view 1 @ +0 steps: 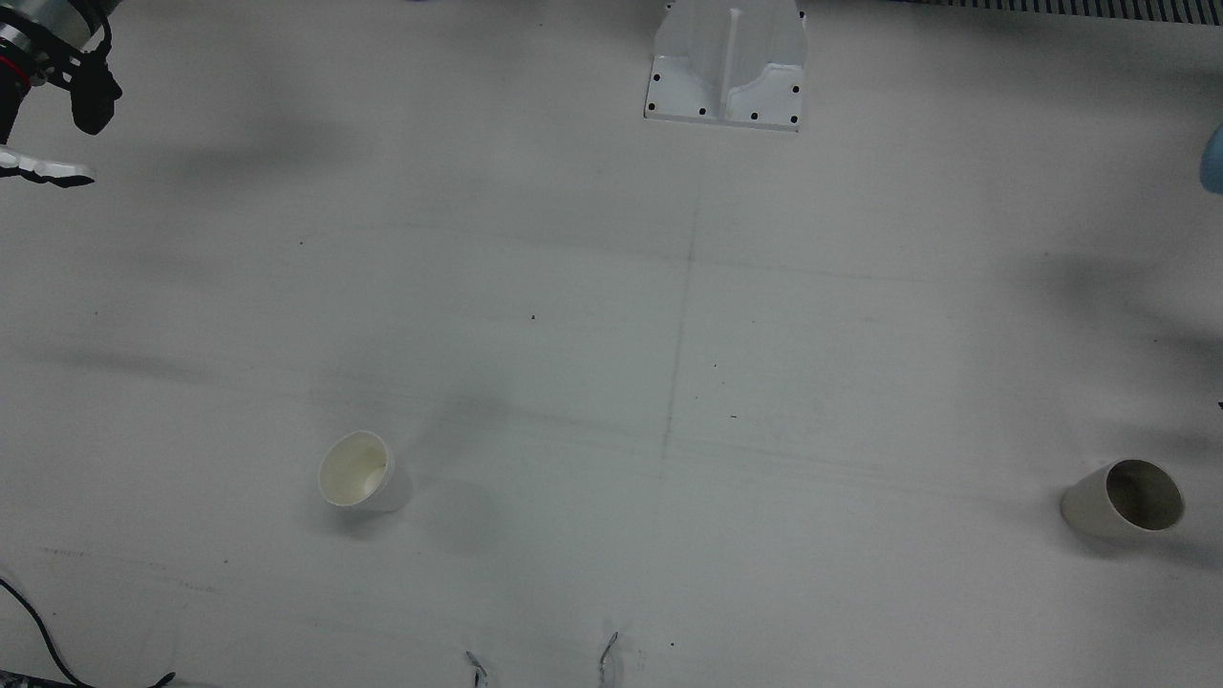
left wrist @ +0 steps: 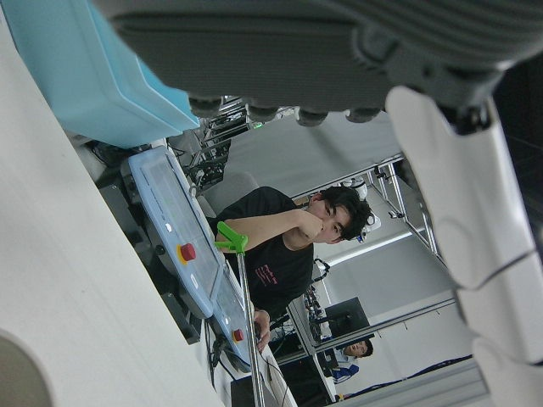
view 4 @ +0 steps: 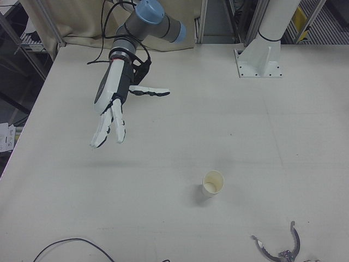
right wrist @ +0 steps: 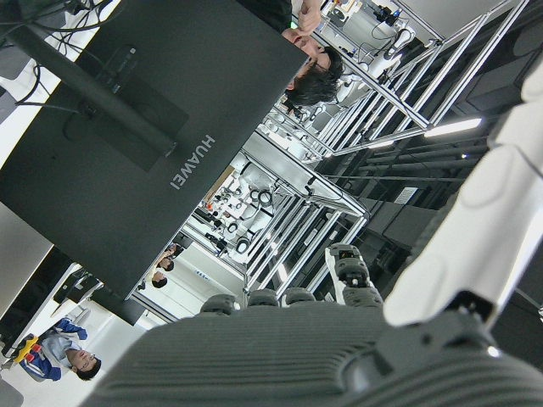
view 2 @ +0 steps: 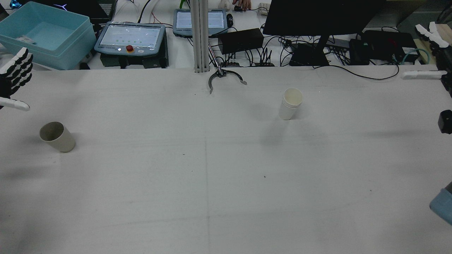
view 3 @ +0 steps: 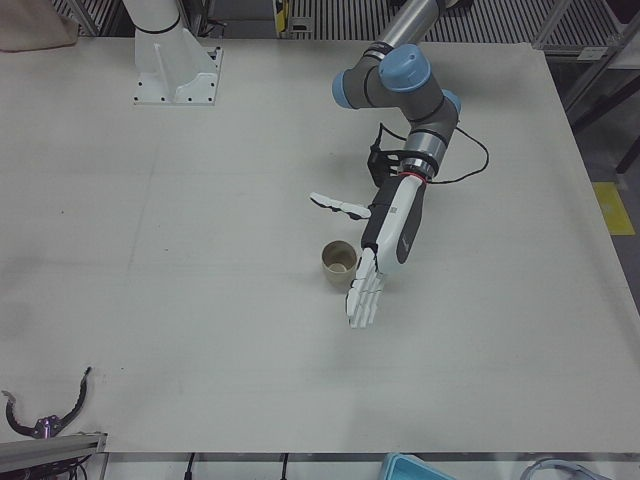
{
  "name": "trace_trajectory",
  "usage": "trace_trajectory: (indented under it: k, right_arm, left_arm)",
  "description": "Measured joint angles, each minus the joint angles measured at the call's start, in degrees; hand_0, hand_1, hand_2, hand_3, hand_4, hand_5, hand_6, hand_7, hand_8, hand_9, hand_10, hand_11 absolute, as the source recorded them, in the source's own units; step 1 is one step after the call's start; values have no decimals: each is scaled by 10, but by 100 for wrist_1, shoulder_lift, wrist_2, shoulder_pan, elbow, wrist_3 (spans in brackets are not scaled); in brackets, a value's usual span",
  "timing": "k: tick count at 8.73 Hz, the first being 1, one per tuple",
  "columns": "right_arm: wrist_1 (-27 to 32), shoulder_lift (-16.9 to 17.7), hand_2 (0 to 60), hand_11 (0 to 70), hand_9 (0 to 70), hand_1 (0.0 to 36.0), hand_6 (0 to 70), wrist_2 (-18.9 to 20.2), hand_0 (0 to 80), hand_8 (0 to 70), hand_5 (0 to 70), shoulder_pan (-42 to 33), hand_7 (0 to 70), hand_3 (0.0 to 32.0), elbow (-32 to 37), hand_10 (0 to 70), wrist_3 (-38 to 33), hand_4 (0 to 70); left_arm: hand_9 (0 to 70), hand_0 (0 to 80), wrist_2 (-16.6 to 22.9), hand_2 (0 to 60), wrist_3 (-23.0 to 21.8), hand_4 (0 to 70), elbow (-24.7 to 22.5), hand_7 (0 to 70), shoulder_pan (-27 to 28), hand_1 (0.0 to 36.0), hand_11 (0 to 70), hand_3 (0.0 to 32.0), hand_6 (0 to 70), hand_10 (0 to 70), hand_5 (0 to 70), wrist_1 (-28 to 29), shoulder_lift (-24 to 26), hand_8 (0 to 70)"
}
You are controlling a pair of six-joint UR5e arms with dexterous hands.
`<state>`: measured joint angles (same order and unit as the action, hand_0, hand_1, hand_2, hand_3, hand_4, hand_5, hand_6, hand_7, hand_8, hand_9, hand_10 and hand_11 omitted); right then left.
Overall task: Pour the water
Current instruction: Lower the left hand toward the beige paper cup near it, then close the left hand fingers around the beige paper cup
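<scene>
Two cups are sitting upright on the white surface (view 2: 226,183), well apart, neither one touched. Nearest my left side, the grey-beige cup (view 3: 338,264) is standing just beside my left hand (view 3: 372,280). I am holding that hand flat and fully open above the surface, fingers (view 3: 364,299) stretched out straight and apart, thumb stuck out sideways, gripping nothing. I cannot tell if this cup has water in it; the inside looks dark.

Farther across, on my right half, the white paper cup (view 4: 212,183) is standing alone in open space, its inside looking pale and empty. My right hand (view 4: 112,103) is hovering well away from it, spread wide open too, fingers pointing level and out, thumb off to the side, nothing held.

Beyond the far edge, a black monitor (view 2: 317,17), two tablet pendants (view 2: 130,37), a blue bin (view 2: 46,33) and cables are crowding the operators' bench.
</scene>
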<state>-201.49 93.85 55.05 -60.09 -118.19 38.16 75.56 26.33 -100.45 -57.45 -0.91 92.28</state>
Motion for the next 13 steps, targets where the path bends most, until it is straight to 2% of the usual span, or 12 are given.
trace_trajectory:
  k: [1, 2, 4, 5, 6, 7, 8, 9, 11, 13]
  right_arm:
    - [162, 24, 0, 0, 0, 85, 0, 7, 430, 0, 0, -50, 0, 0, 209, 0, -20, 0]
    - [254, 32, 0, 0, 0, 86, 0, 14, 432, 0, 0, -113, 0, 0, 343, 0, -37, 0]
    - [309, 35, 0, 0, 0, 84, 0, 27, 432, 0, 0, -198, 0, 0, 411, 0, -63, 0]
    - [316, 36, 0, 0, 0, 83, 0, 64, 430, 0, 0, -218, 0, 0, 423, 0, -65, 0]
    - [319, 36, 0, 0, 0, 82, 0, 104, 427, 0, 0, -223, 0, 0, 436, 0, -65, 0]
    - [320, 35, 0, 0, 0, 82, 0, 127, 430, 0, 0, -235, 0, 0, 447, 0, -64, 0]
    - [321, 32, 0, 0, 0, 83, 0, 141, 431, 0, 0, -251, 0, 0, 445, 0, -64, 0]
    - [321, 32, 0, 0, 0, 83, 0, 184, 433, 0, 0, -264, 0, 0, 442, 0, -63, 0]
    - [321, 26, 0, 0, 0, 84, 0, 321, 436, 0, 0, -262, 0, 0, 439, 0, -52, 1]
    - [321, -6, 0, 0, 0, 85, 0, 365, 438, 0, 0, -249, 0, 0, 437, 0, -49, 5]
  left_arm:
    - [12, 485, -364, 7, 9, 0, 143, 0, 97, 142, 16, 84, 0, 0, 0, 400, -307, 0]
    - [13, 483, -606, 7, 20, 0, 313, 0, 184, 140, 19, 90, 0, 0, 0, 811, -559, 0]
    - [14, 497, -728, 0, 69, 0, 547, 0, 542, 151, 22, 84, 0, 2, 0, 1385, -882, 0]
    - [14, 513, -737, 0, 184, 0, 641, 0, 741, 170, 25, 84, 0, 3, 0, 1675, -1002, 0]
    - [15, 539, -737, 8, 344, 0, 710, 0, 905, 204, 34, 74, 0, 6, 0, 1914, -1063, 0]
    - [17, 586, -737, 34, 502, 0, 770, 0, 1031, 256, 41, 72, 0, 8, 0, 2073, -1055, 0]
    - [19, 603, -734, 54, 608, 0, 827, 0, 1100, 278, 43, 74, 0, 8, 0, 2151, -987, 1]
    - [17, 569, -735, 50, 675, 0, 867, 0, 1133, 247, 34, 88, 0, 4, 0, 2185, -916, 0]
    - [16, 556, -751, 43, 871, 0, 1036, 0, 1157, 233, 32, 66, 0, 4, 0, 2361, -750, 0]
    - [17, 551, -748, 40, 953, 0, 1304, 0, 1163, 226, 32, 70, 0, 4, 0, 2536, -593, 0]
